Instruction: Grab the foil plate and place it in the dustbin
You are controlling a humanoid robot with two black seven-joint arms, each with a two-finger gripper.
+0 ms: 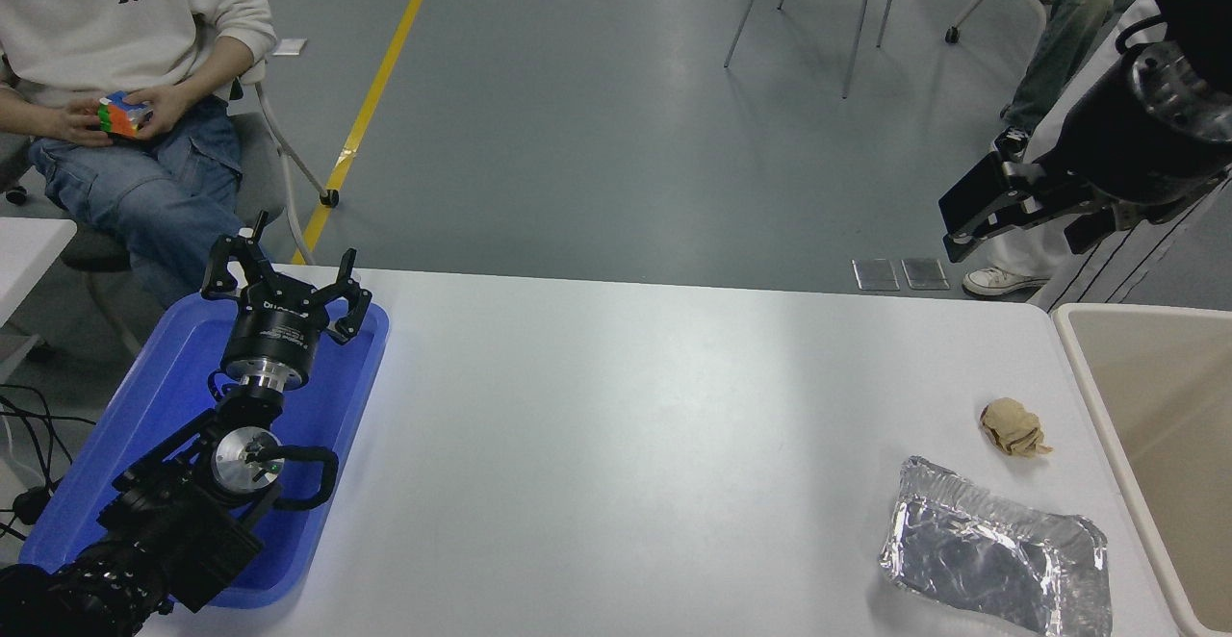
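The foil plate lies crinkled and silver at the table's front right, near the front edge. The dustbin, large and beige, stands just right of the table, its rim beside the plate. My right gripper hangs open and empty in the air beyond the table's far right corner, well above and behind the plate. My left gripper is parked open and empty over the blue tray at the left.
A small crumpled tan paper ball lies just behind the foil plate. The blue tray sits at the table's left edge. A seated person handles a colour cube at the far left. Chairs and another person's legs stand behind.
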